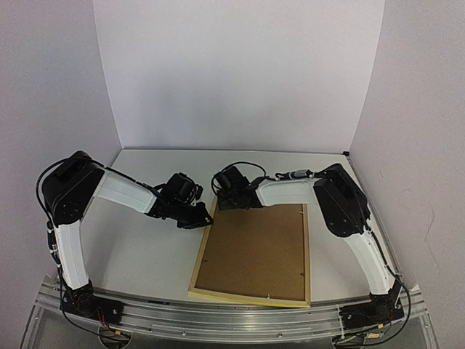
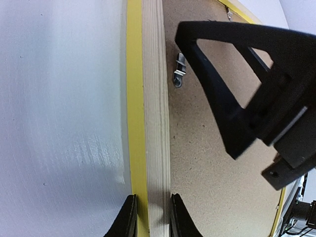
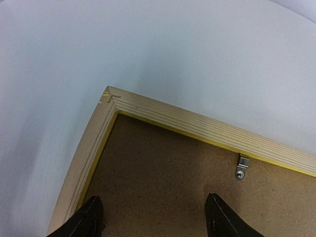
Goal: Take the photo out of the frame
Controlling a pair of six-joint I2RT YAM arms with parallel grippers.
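Note:
The frame (image 1: pixel 307 254) lies face down on the table, pale wood back up, with a yellow edge showing. A brown backing sheet (image 1: pixel 254 251) fills it, and the photo is hidden beneath. My left gripper (image 1: pixel 202 218) is shut on the frame's left rail (image 2: pixel 155 123) near the far corner, one finger on each side of the wood (image 2: pixel 153 198). My right gripper (image 3: pixel 153 199) hovers open over the backing sheet (image 3: pixel 163 173) just inside the frame's far left corner (image 3: pixel 113 101), holding nothing. One black finger of it (image 2: pixel 237 74) crosses the left wrist view.
A small metal retaining clip (image 3: pixel 241 168) sits on the far rail, pressing onto the backing; another clip (image 2: pixel 178 71) shows in the left wrist view. White walls (image 1: pixel 240 73) close in the table at the back and both sides.

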